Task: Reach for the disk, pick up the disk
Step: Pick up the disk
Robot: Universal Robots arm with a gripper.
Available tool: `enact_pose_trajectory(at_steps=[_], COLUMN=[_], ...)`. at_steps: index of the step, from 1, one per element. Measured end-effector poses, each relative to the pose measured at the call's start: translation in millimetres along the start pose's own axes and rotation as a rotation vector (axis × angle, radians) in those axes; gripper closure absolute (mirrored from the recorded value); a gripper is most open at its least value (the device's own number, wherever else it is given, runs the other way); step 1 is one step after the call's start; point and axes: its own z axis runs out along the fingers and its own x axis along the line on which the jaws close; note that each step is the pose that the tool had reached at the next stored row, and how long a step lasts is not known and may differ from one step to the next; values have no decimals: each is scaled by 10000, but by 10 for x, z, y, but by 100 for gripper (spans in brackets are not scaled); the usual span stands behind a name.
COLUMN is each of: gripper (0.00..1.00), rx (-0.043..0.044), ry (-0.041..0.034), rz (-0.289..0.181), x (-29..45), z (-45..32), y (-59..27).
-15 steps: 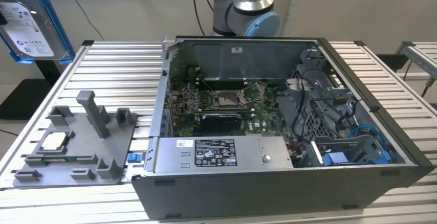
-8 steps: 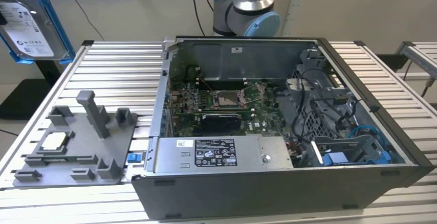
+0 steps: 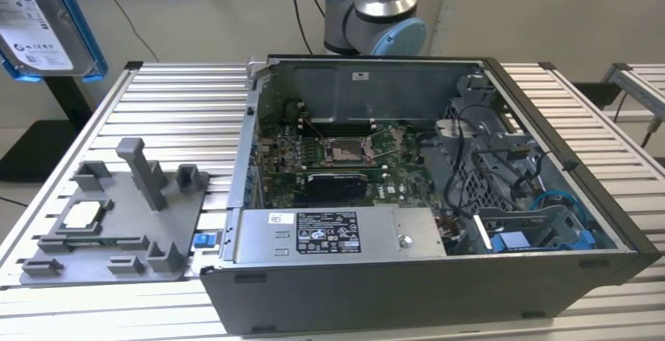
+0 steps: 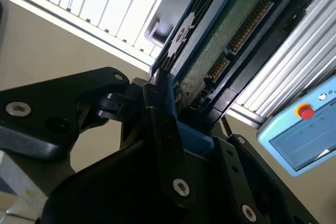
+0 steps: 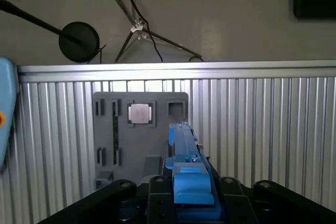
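The disk (image 3: 42, 26), silver-grey with a white label and a blue bracket, hangs in the air at the exterior view's upper left, high above the slatted table. In the second wrist view its green circuit-board side (image 4: 226, 40) faces the camera, and the black fingers (image 4: 157, 124) clamp the blue bracket. My gripper (image 5: 191, 188) is shut on the disk (image 5: 185, 145), which shows edge-on in the first wrist view, above the grey fixture plate (image 5: 139, 129).
The grey fixture plate (image 3: 114, 224) with upright posts lies on the table's left and holds a small square silver chip (image 3: 83, 215). An open computer case (image 3: 416, 185) takes up the middle and right, with a blue caddy (image 3: 540, 232) inside. A pendant (image 4: 302, 129) lies on the table's edge.
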Motion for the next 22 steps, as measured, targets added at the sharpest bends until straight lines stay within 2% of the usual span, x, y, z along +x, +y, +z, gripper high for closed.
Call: enact_pose_trajectory(at_steps=[3, 8, 14, 16, 22], gripper=[100, 100, 100, 100, 100], rx=[-2, 0, 0, -3, -47], ry=[1, 0, -4, -3, -1], rz=[0, 1, 0, 1, 1], x=[-2, -7, -7, -10, -19], z=[-70, -261, -273, -273, -267], y=[-2, -6, -22, -70, -340])
